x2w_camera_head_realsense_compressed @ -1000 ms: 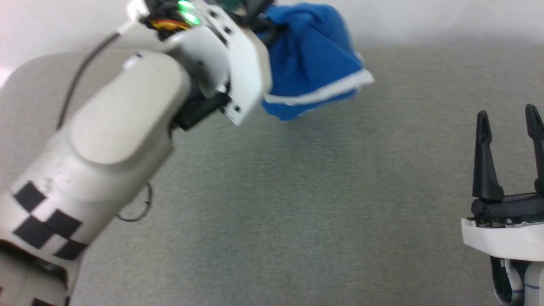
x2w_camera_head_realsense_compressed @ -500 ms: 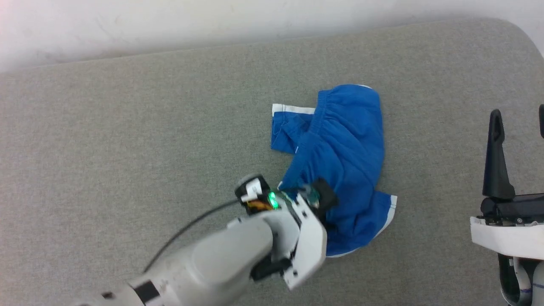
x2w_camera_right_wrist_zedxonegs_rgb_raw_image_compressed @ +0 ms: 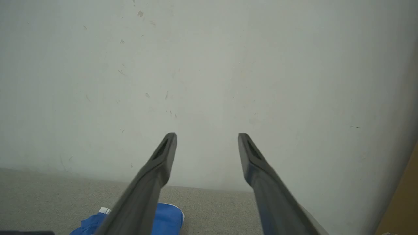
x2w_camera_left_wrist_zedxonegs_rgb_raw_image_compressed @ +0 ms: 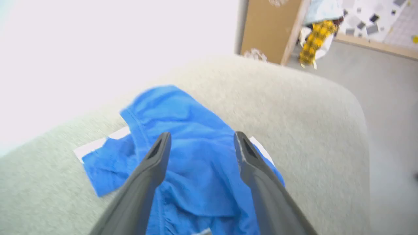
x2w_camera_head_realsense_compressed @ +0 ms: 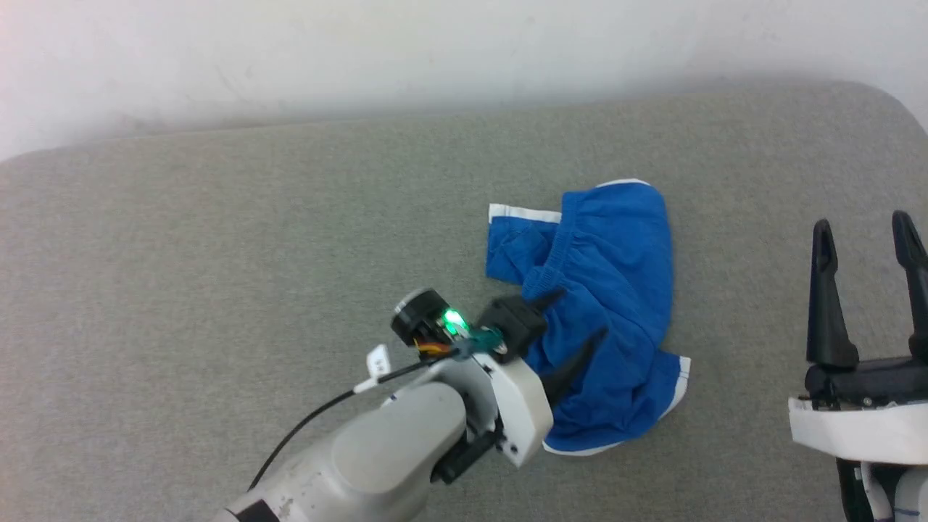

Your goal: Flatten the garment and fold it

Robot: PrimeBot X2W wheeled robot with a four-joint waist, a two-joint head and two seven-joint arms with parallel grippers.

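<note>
Jaws wide both sides: our left gripper [x2w_camera_head_realsense_compressed: 583, 312] hangs just over the blue shorts [x2w_camera_head_realsense_compressed: 616, 275] crumpled on the grey pad [x2w_camera_head_realsense_compressed: 217, 254], our right gripper [x2w_camera_head_realsense_compressed: 861, 221] hovers to their right. Open room stretches leftward; the pad's rounded corner [x2w_camera_head_realsense_compressed: 892, 109] sits far right. Left wrist view adds floor [x2w_camera_left_wrist_zedxonegs_rgb_raw_image_compressed: 392, 98] and brown board [x2w_camera_left_wrist_zedxonegs_rgb_raw_image_compressed: 267, 29] beyond.

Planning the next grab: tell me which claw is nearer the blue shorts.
Left. The left claw is directly over the shorts, spread open above the crumpled fabric; the right claw stands open off to their right, clear of them.

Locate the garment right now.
Head view: the garment lies crumpled right of centre on the grey table, under the open left gripper, left of the right gripper.
</note>
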